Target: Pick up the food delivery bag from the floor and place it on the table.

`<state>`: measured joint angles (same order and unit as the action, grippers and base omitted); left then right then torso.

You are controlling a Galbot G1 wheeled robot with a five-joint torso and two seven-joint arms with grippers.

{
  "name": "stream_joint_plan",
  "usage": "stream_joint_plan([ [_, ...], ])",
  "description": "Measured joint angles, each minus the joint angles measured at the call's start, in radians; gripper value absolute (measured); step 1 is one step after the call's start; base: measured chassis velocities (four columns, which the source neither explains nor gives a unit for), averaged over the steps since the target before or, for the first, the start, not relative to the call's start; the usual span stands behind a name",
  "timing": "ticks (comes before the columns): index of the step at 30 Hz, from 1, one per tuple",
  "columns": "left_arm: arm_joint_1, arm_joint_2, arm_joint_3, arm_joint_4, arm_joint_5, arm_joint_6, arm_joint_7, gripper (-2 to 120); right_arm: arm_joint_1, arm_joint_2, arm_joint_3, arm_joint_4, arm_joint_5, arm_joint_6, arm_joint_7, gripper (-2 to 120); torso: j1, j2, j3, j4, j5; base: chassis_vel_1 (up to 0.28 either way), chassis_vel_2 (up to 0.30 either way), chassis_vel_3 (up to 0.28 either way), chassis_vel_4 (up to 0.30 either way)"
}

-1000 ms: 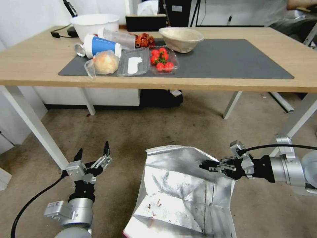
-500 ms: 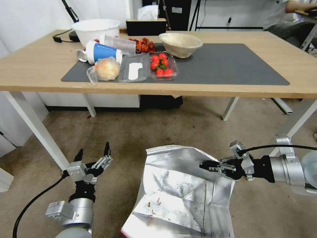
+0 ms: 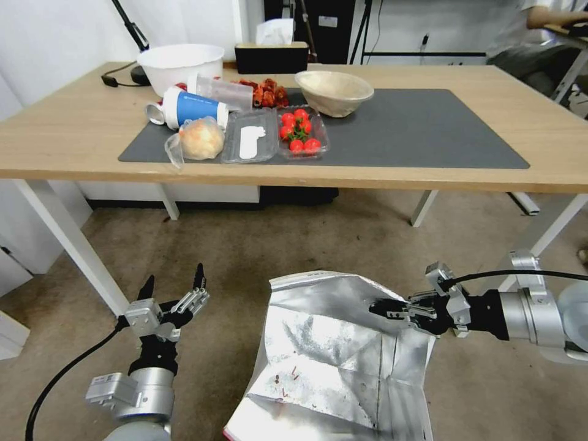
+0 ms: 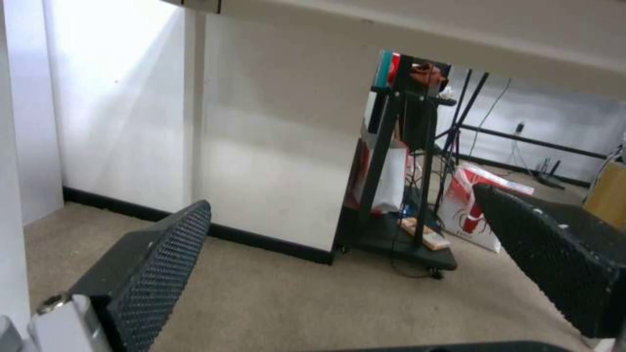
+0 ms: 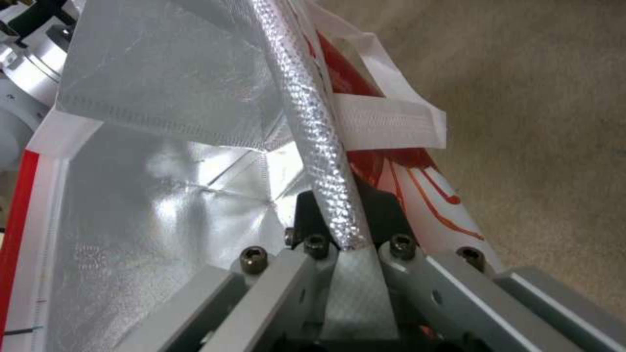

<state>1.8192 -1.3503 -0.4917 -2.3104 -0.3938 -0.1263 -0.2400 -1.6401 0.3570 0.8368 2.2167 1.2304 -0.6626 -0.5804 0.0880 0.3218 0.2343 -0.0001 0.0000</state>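
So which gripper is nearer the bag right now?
Right. The right gripper is clamped on the bag rim, foil edge pinched between its jaws. The left gripper hangs open beside the bag, apart from it, above the carpet.

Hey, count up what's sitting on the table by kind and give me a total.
Bowls: 2, white bowl, beige bowl
Clear trays: 2, tomato tray, tray with white piece
Lying cups: 2, blue, clear
Bagged bread roll: 1
Tissue box: 1
Pile of red food scraps: 1
Lying metal can: 1
Desk lamp: 1
Total: at least 11
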Motion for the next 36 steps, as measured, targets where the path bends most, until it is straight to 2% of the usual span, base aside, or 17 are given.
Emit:
stream_joint_plan([
  [36, 0.002, 0.000, 0.003, -0.005, 0.002, 0.000, 0.003, 100, -0.002, 0.008, -0.004, 0.015, -0.005, 0.003, -0.003, 0, 0.047, 0.143, 0.096, -0.0001, 0.0000, 0.000, 0.000, 0.000, 0.000],
])
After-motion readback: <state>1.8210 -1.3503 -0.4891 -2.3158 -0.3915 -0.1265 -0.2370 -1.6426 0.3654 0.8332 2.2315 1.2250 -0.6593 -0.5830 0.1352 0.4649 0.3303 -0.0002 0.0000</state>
